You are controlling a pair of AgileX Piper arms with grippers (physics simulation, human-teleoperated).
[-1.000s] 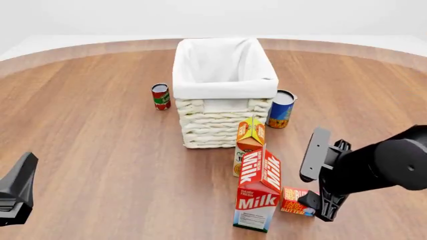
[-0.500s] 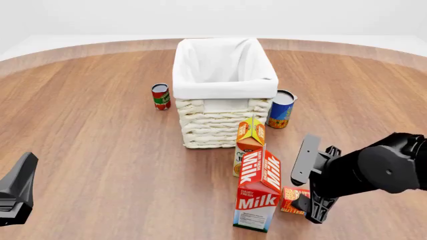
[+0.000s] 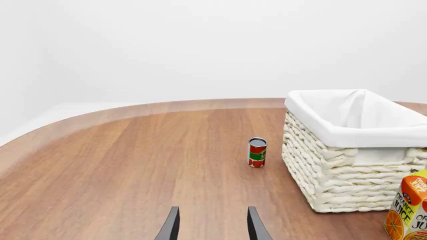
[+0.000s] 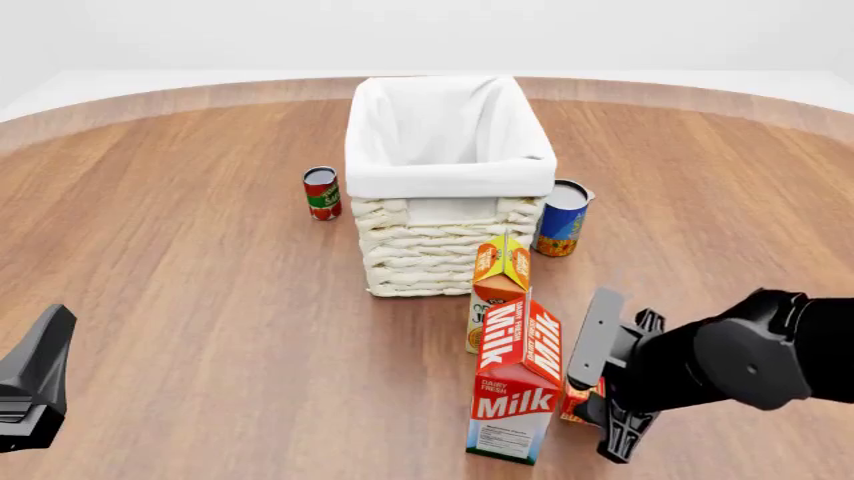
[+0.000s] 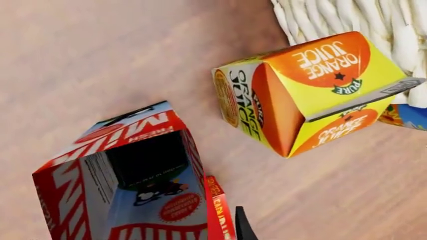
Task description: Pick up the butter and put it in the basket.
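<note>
The butter lies flat on the table just right of the red milk carton; only an orange sliver of it shows behind my right gripper. That gripper is open, its fingers spread on either side of the butter. In the right wrist view the butter is a thin red edge against the milk carton, with one dark fingertip beside it. The cream wicker basket stands behind, with white lining. My left gripper hangs at the near left, fingers apart over bare wood.
An orange juice carton stands between the milk carton and the basket. A blue can sits at the basket's right, a tomato can at its left. In the left wrist view the tomato can stands left of the basket.
My right gripper has moved left and lower, toward the milk carton, and now covers most of the butter. The left arm has stayed still.
</note>
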